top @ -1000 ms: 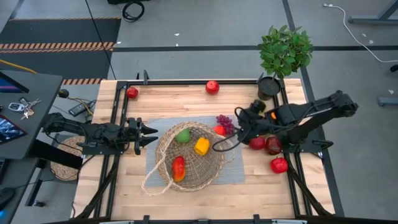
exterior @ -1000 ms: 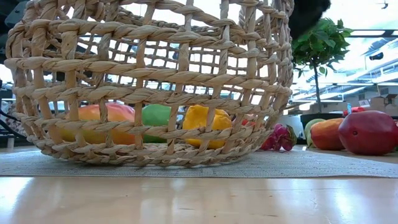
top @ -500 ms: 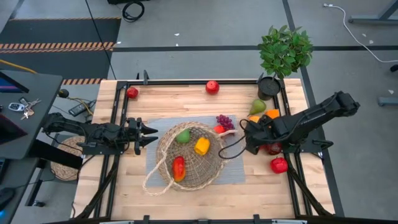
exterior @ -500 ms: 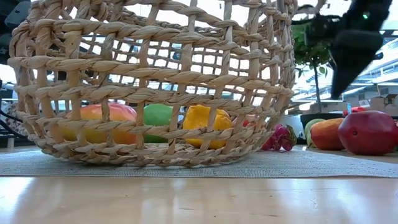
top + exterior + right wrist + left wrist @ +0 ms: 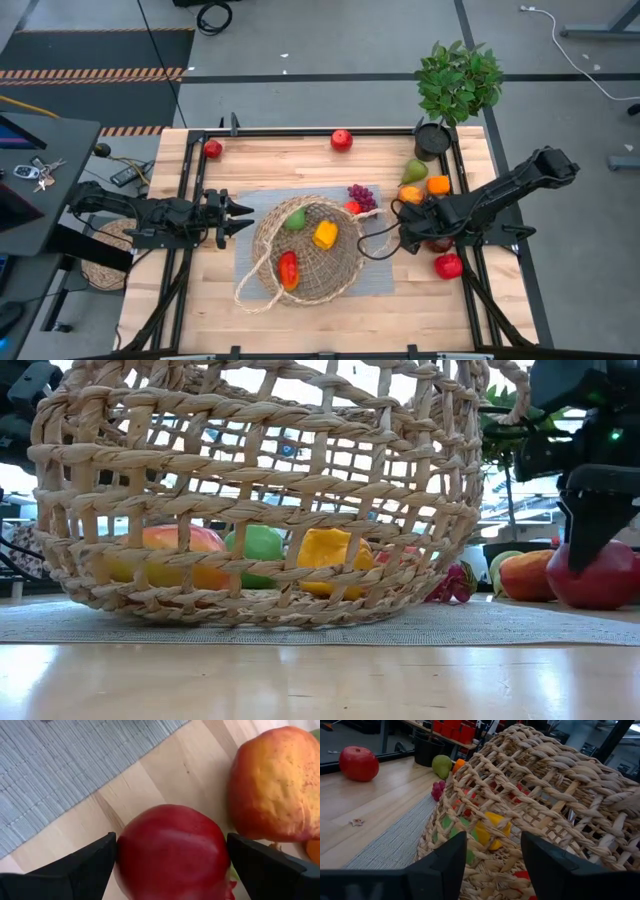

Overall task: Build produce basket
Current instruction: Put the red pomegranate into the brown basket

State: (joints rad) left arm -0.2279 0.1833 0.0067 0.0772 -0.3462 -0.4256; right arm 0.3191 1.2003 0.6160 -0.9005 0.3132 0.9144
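The tan wicker basket (image 5: 305, 250) stands on a grey mat (image 5: 255, 205) and holds a green fruit (image 5: 293, 218), a yellow pepper (image 5: 324, 235) and a red-orange mango (image 5: 287, 270). My right gripper (image 5: 408, 238) is down to the right of the basket, open around a red apple (image 5: 172, 850) that rests on the table. A red-yellow mango (image 5: 272, 785) lies beside that apple. My left gripper (image 5: 242, 215) waits open at the basket's left wall (image 5: 530, 795). Purple grapes (image 5: 360, 193) and a small red fruit (image 5: 352, 208) lie by the far right rim. My right gripper comes at the red apple from above, pointing down, with one finger (image 5: 90, 865) at each side of it. The apple fills the gap between them, and I cannot tell whether the fingers touch it. The apple sits on the wooden table top.
A green pear (image 5: 414, 172), an orange (image 5: 438, 185) and a red apple (image 5: 448, 265) lie near the right arm. More red apples (image 5: 342, 140) (image 5: 213, 149) sit along the far edge. A potted plant (image 5: 455, 85) stands at the far right corner. The basket's handle loop (image 5: 375, 245) lies close to my right gripper.
My right gripper has moved from the basket's far right rim toward the table's right and near edges, and has come down over the red apple. In the low view the basket has rocked a little.
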